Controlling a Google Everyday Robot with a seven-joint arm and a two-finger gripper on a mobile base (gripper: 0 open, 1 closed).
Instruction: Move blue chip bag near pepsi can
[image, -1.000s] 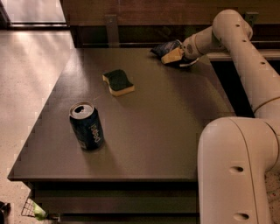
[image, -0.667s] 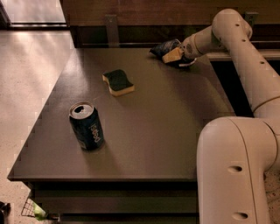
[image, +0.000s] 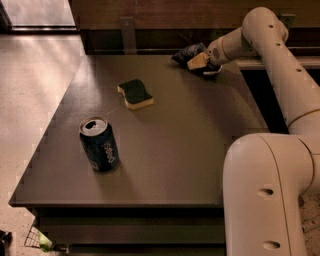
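The blue chip bag (image: 186, 51) lies crumpled at the far edge of the table (image: 190, 150), toward its back right corner. My gripper (image: 200, 61) sits low over the tabletop, right against the bag's near right side. Whether I have it clamped or am merely touching it, I cannot tell. The pepsi can (image: 100, 145) stands upright well apart, near the front left.

The step in hand, I judge, is getting a sure hold on the bag. Foil like this crumples and slips, so I want to bite into a fold of its body, not a thin corner. Then I should lift it just clear of the surface before carrying, since dragging could snag.

The sponge (image: 135, 94) lies almost on the straight way between bag and can, so I should pass above it or round its side. At the far end I must set the bag down beside the can without bumping it, since an upright can may tip. The wall (image: 150, 20) close behind the bag leaves little room to reach past it.
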